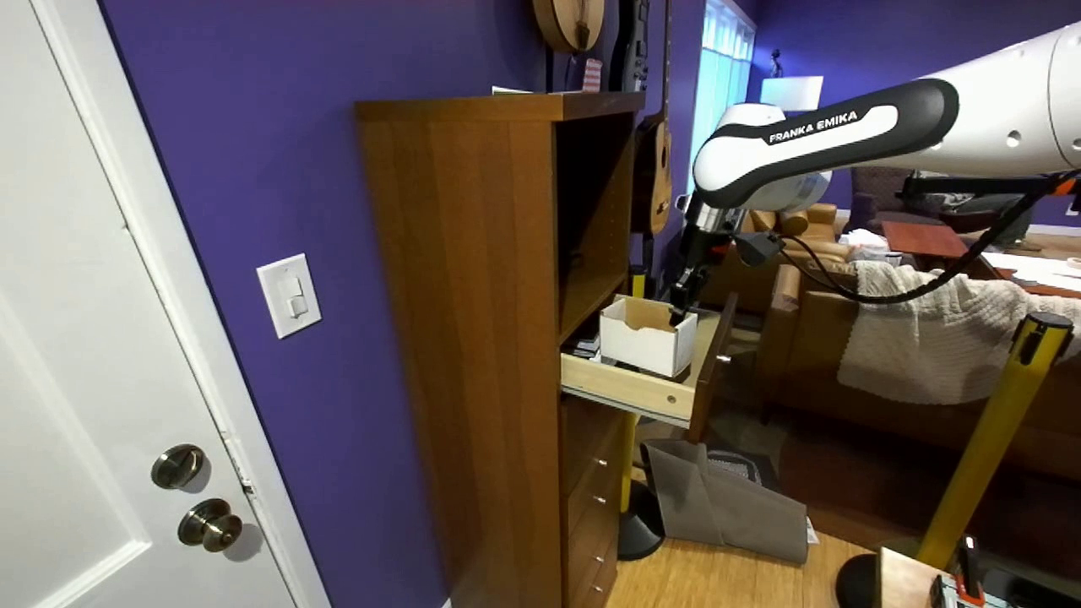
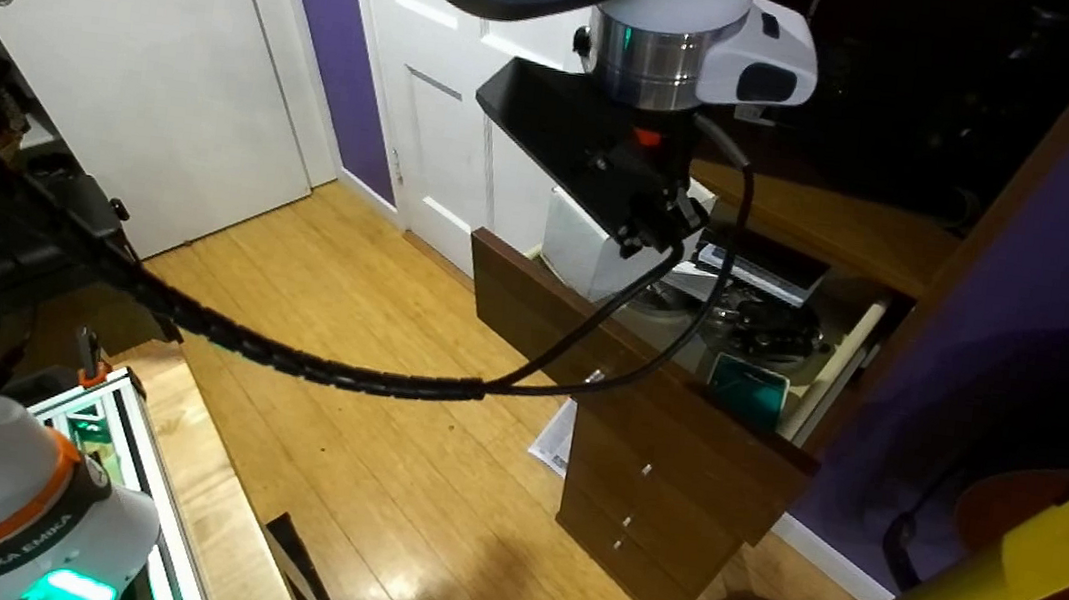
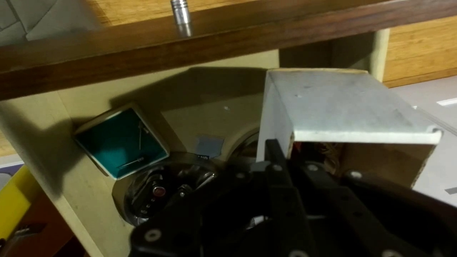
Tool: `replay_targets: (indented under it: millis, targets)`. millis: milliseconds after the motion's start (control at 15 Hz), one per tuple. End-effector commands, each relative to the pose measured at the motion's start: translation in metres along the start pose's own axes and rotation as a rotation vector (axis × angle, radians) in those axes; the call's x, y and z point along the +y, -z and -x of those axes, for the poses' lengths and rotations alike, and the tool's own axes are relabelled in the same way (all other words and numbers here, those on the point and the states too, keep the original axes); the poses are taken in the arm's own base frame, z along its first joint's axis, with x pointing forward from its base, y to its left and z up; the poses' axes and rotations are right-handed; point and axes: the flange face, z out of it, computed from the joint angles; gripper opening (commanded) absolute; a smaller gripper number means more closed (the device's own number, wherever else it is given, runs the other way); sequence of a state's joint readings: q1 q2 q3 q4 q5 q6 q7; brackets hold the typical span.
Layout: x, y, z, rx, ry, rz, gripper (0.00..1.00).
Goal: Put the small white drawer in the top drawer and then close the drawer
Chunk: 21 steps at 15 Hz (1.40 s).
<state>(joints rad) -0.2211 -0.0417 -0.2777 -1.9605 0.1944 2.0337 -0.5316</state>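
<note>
Inside the pulled-out top drawer (image 1: 629,386) of a tall brown wooden cabinet (image 1: 473,295) is a white cardboard box (image 1: 638,344), its brown inside showing through the uncovered top and its rim rising above the drawer's pale side; whether its base rests on anything cannot be told. The hand (image 1: 677,316) is narrow, its black fingers (image 3: 276,167) set close on either side of one box wall and gripping it, while the white arm (image 1: 878,150) reaches down from between one and two o'clock in an exterior view. In the wrist view the box stretches from the fingertips toward one o'clock, reddish and tan contents (image 3: 328,151) showing unclearly inside. From the box, a small teal-lined tray (image 3: 114,142) with two thin pin-like pieces (image 3: 140,134) lies at nine o'clock, a round dish (image 3: 119,201) of dark fob-like items (image 3: 150,203) at eight, and the metal knob (image 3: 181,14) on the drawer front (image 3: 114,50) at ten. In an exterior view, again from the box, a light switch (image 1: 289,295) is at nine o'clock on the purple wall (image 1: 338,405), an acoustic guitar (image 1: 657,186) at twelve, a brown sofa (image 1: 798,355) draped with a cream knitted throw (image 1: 912,338) at three, and a yellow post (image 1: 988,473) near four.
</note>
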Motion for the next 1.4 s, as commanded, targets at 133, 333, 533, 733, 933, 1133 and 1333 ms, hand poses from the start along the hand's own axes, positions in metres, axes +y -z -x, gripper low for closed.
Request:
replay_targets:
  millis: [133, 333, 533, 733, 933, 1133, 1333]
  targets:
    - [0.005, -0.013, 0.0, -0.047, 0.098, 0.02, 0.01]
    - [0.0, -0.024, 0.002, -0.063, 0.143, 0.004, 0.01]
    - [-0.003, -0.031, 0.001, -0.067, 0.165, 0.004, 0.01]
    - [-0.004, -0.036, 0.001, -0.066, 0.167, 0.003, 0.01]
    - [-0.004, -0.04, 0.003, -0.061, 0.179, 0.002, 0.01]
    - [-0.004, -0.04, 0.003, -0.049, 0.181, 0.003, 0.35]
    - [-0.01, -0.03, 0.003, -0.03, 0.189, -0.004, 0.59]
